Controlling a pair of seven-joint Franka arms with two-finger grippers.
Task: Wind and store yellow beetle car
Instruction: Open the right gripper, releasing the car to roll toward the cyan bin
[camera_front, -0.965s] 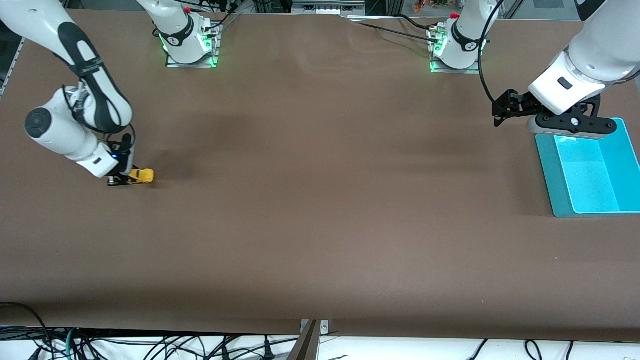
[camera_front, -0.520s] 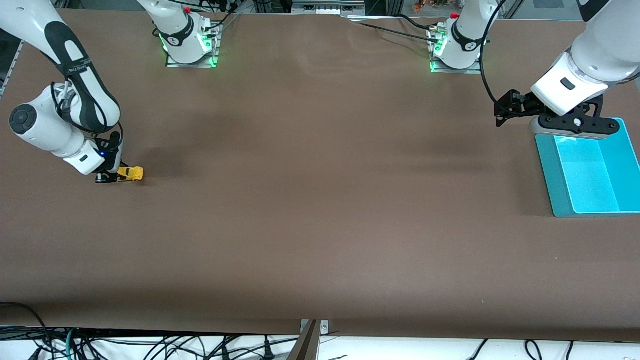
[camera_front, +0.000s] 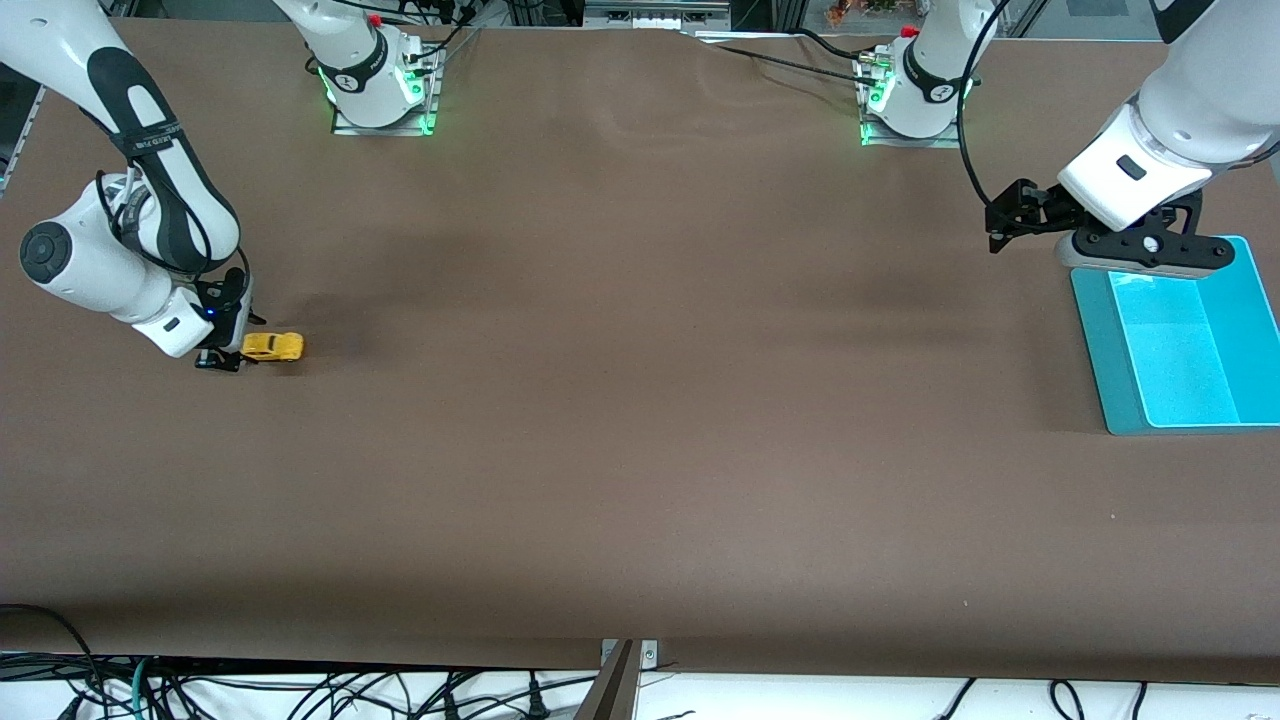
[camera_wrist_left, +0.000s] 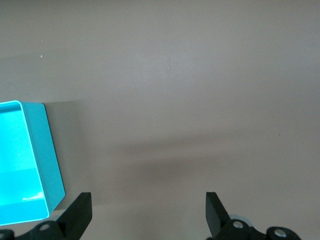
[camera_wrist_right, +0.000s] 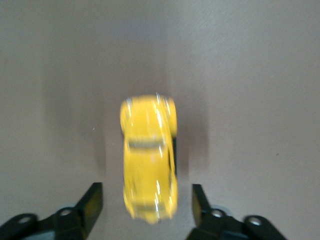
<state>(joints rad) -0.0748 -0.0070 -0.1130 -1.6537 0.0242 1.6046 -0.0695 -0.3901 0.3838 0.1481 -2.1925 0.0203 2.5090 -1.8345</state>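
Yellow beetle car (camera_front: 272, 346): on brown table (camera_front: 640, 420) toward the right arm's end, wide bare surface around. Right gripper (camera_front: 222, 358): fingers spread wider than the car, flanking its tail, gripping nothing. Left gripper (camera_front: 1002, 222): waits beside teal bin (camera_front: 1095, 340), open, empty.

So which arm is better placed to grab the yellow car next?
The right arm, probably. Its tool sits open at the yellow beetle car, whose rear end lies between the fingers in the right wrist view. The left tool waits open at the teal bin, at the table's other end.
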